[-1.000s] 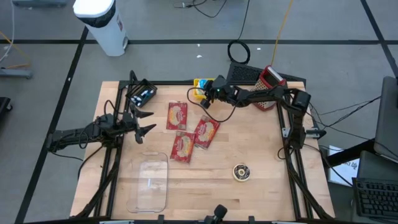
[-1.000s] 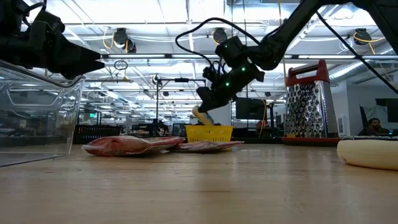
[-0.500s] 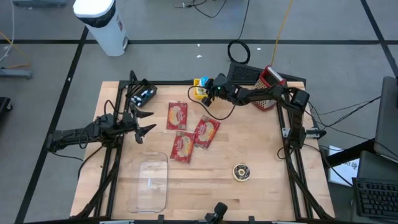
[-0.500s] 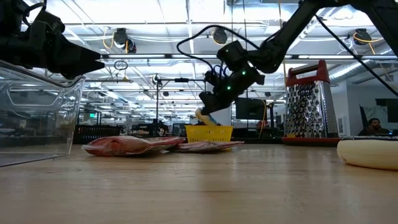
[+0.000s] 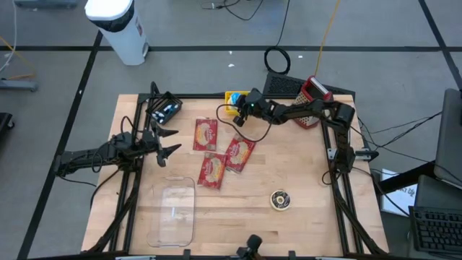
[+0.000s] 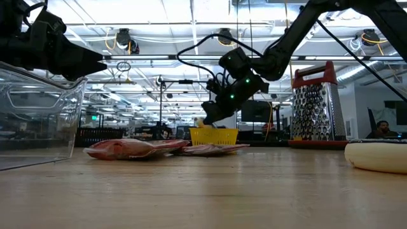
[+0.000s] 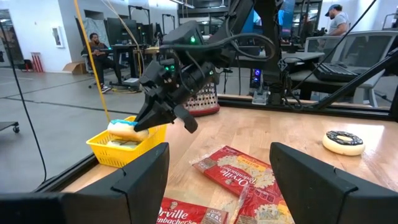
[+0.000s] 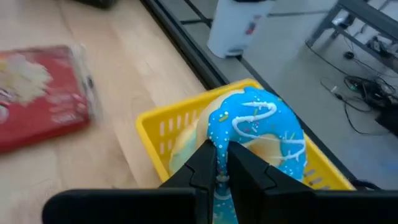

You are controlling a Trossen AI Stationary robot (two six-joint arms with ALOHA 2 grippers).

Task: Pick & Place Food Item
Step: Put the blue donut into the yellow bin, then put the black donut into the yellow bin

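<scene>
A blue-frosted donut (image 8: 256, 127) with white squiggles hangs at the mouth of a yellow basket (image 8: 163, 122) at the table's far edge. My right gripper (image 8: 222, 169) is shut on it. The left wrist view shows the donut (image 7: 123, 127) level with the rim of the basket (image 7: 127, 146); I cannot tell whether it touches the basket. My left gripper (image 5: 170, 142) stands open over the table's left side, its fingers (image 7: 140, 180) around nothing. In the low view the right gripper (image 6: 205, 119) hovers just over the basket (image 6: 213, 135). My right gripper pinches the donut's ring at its near edge (image 8: 219, 144) between its two fingers (image 8: 204, 163). The fingers slant down from the table's right toward the basket. The donut sticks out beyond the fingertips, tilted, frosting up, over the basket's opening.
Three red popcorn packets (image 5: 206, 134) (image 5: 240, 153) (image 5: 211, 172) lie mid-table. A clear plastic container (image 5: 175, 213) sits near the front left. A chocolate donut (image 5: 281, 200) lies front right, and a red-handled grater (image 5: 312, 97) stands at the far right.
My right gripper has sunk a little toward the yellow basket with the donut still in its fingers.
</scene>
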